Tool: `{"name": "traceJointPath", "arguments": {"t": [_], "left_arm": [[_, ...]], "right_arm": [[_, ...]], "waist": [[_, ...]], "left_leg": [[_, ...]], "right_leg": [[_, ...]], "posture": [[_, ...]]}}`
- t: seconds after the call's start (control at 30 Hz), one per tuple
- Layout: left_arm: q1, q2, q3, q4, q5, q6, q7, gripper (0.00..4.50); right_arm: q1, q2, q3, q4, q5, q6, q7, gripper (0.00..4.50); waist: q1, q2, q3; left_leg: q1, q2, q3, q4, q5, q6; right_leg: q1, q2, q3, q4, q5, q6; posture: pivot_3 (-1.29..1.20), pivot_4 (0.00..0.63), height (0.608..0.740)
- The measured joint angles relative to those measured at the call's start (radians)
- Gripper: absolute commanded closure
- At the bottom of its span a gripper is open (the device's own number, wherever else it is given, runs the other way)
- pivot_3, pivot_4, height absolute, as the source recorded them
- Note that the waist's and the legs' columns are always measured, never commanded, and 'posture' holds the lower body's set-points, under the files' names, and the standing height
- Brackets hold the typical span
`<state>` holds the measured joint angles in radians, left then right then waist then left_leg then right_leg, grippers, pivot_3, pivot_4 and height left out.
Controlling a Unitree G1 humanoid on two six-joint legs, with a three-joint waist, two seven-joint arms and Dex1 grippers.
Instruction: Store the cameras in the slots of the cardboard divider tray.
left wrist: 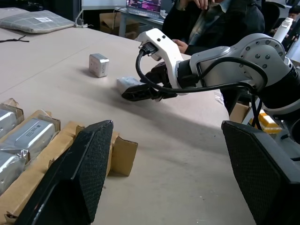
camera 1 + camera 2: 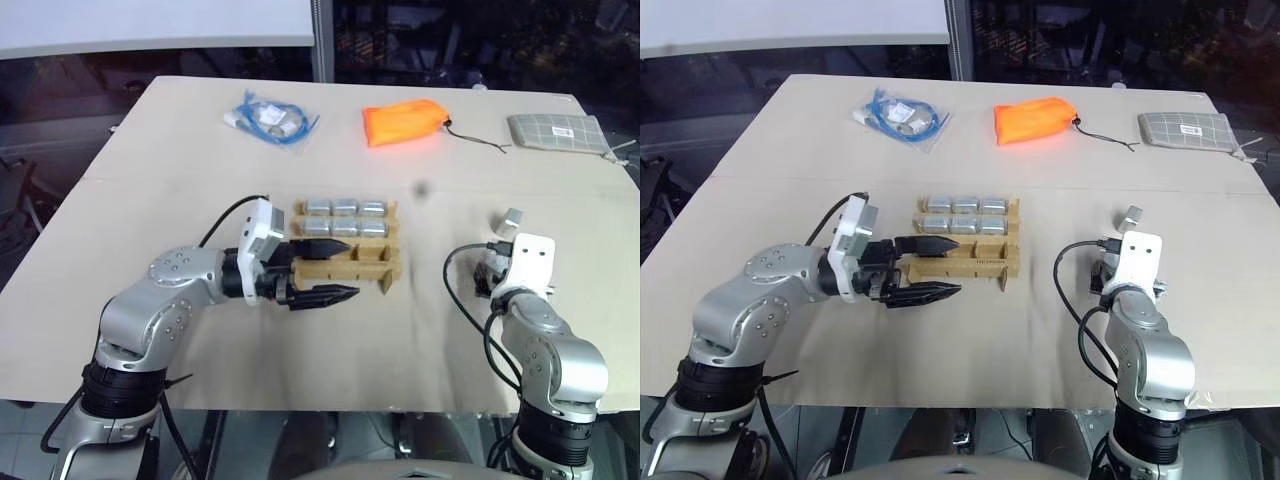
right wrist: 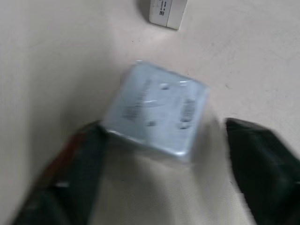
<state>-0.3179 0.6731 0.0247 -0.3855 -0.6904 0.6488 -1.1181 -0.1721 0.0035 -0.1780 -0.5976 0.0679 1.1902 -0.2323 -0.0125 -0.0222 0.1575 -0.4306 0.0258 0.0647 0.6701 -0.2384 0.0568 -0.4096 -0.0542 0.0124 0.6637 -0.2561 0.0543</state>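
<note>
The cardboard divider tray (image 2: 388, 262) sits mid-table. Its back two rows each hold three silver cameras (image 2: 345, 207); the front row looks empty. My left gripper (image 2: 348, 268) is open at the tray's front left, one finger over the front row and the other in front of the tray. A silver camera (image 3: 154, 110) lies on the table between the fingers of my right gripper (image 3: 161, 126). One finger is against it and the other stands a little apart. Another loose camera (image 2: 513, 218) lies just beyond, also in the left wrist view (image 1: 98, 64).
Along the far edge lie a bag of blue cable (image 2: 268, 118), an orange pouch (image 2: 403, 122) and a grey checked pouch (image 2: 555, 132). A person (image 1: 211, 18) sits beyond the table's right side. A black cable (image 2: 455, 290) loops beside my right wrist.
</note>
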Motion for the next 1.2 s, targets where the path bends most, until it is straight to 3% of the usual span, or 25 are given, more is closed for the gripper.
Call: {"name": "traceJointPath", "arguments": {"t": [0.23,0.47,0.67,0.97,1.2], "left_arm": [[-0.014,0.0,-0.007,0.001,-0.001,0.0,0.001,0.6],[-0.048,-0.028,-0.01,0.023,-0.038,0.036,0.031,0.6],[-0.153,-0.055,0.01,0.089,-0.158,0.182,0.094,0.6],[-0.349,-0.142,0.07,0.251,-0.375,0.493,0.299,0.6],[-0.432,-0.206,0.097,0.339,-0.481,0.669,0.45,0.6]], "right_arm": [[0.018,-0.012,0.006,0.0,-0.009,-0.029,0.034,2.0],[0.118,-0.171,0.071,-0.035,0.015,-0.268,0.219,2.0],[0.156,-0.322,0.117,-0.135,0.11,-0.508,0.486,2.0],[0.119,-0.573,0.269,-0.157,0.054,-0.757,0.734,2.0],[0.066,-0.598,0.302,-0.159,0.013,-0.841,0.785,2.0]], "waist": [[0.0,0.0,0.0],[-0.001,0.0,0.0],[-0.001,0.001,0.0],[0.001,0.0,0.001],[0.002,-0.001,0.001]], "left_leg": [[0.0,0.0,0.0,0.0,0.0,0.0],[0.0,0.0,0.0,0.0,-0.002,0.003],[0.0,0.0,0.0,0.0,-0.002,0.004],[0.0,0.0,-0.001,0.001,-0.001,0.003],[0.0,-0.001,-0.002,0.001,0.0,0.0]], "right_leg": [[0.0,0.0,0.0,0.0,0.0,0.0],[0.0,0.0,0.0,0.0,0.0,0.0],[0.0,0.001,0.0,0.0,0.0,0.0],[0.0,0.001,0.0,0.0,0.0,0.001],[0.001,0.0,-0.001,0.0,0.0,0.001]], "posture": [[0.0,0.15,0.74],[0.0,0.15,0.74],[0.0,0.15,0.74],[0.0,0.15,0.74],[0.0,0.15,0.74]]}}
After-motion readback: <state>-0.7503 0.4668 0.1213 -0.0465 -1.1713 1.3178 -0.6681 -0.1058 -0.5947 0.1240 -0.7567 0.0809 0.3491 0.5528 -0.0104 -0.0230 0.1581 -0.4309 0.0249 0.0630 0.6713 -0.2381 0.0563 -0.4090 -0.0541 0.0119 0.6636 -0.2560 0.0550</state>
